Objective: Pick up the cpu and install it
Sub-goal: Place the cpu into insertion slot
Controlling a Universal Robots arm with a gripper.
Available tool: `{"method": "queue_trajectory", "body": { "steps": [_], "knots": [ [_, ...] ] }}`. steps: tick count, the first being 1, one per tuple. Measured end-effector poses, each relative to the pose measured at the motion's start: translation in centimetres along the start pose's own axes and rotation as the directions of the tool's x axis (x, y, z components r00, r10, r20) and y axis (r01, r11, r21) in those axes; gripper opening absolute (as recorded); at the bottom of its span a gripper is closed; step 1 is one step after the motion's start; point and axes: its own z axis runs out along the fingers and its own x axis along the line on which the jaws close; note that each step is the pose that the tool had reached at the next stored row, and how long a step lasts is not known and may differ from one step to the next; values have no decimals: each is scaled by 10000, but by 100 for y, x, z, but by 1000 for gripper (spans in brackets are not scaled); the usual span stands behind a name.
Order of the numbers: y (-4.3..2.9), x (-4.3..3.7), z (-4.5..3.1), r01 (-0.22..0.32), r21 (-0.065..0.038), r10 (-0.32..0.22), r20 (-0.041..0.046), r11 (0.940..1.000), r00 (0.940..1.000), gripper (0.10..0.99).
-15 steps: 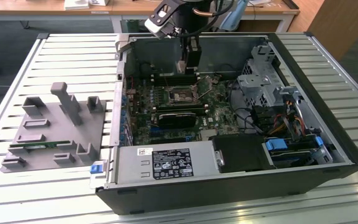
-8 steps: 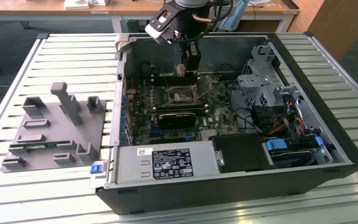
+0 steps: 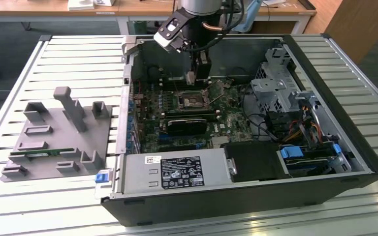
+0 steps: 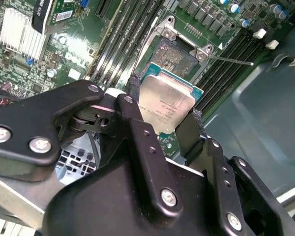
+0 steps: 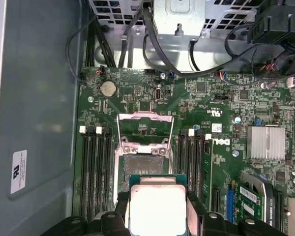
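Observation:
The cpu (image 4: 166, 105), a small square chip with a silver metal top and green edge, is held between my black gripper's (image 4: 163, 112) fingers (image 4: 191, 129). In the first wrist view the cpu (image 5: 158, 206) hangs just above the open socket (image 5: 143, 164) on the green motherboard (image 5: 201, 98), whose metal frame is flipped up. In the exterior view my gripper (image 3: 192, 78) reaches down into the open computer case (image 3: 346, 98), a short way above the socket (image 3: 194, 101).
Memory slots (image 5: 94, 172) flank the socket on both sides. A silver heatsink (image 5: 265, 142) and cables (image 5: 152, 44) sit nearby on the board. A grey parts tray (image 3: 54, 137) lies on the slatted table at the exterior view's left. Drive cages (image 3: 281, 83) fill the case's other side.

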Motion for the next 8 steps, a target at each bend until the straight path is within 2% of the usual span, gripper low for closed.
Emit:
{"method": "queue_trajectory", "body": {
  "steps": [8],
  "knots": [
    [-2,48,100,117,0,-117,7,9999,9999,541]
  ]
}}
